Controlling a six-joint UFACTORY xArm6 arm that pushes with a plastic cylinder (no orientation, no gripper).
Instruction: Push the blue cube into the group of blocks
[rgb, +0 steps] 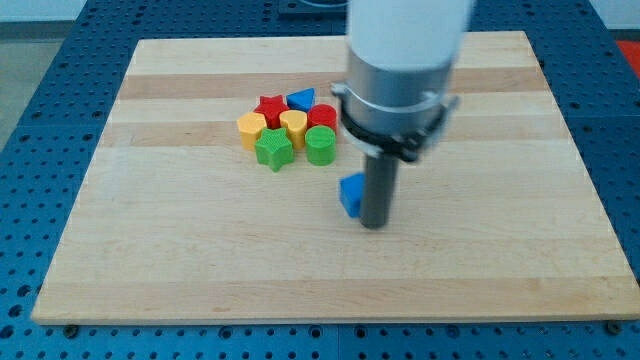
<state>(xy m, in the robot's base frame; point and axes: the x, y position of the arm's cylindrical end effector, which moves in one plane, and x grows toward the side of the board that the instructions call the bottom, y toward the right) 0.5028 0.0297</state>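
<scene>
Your tip (373, 224) sits on the wooden board (180, 260), pressed against the right side of the blue cube (349, 193), which the rod partly hides. The cube lies just below and to the right of the group, close to the green cylinder (320, 146) but apart from it. In the cluster you can also see a green star (273, 150), a yellow block (251, 128), a yellow heart-like block (292, 126), a red star (269, 106), a red cylinder (322, 118) and a small blue wedge (301, 98).
</scene>
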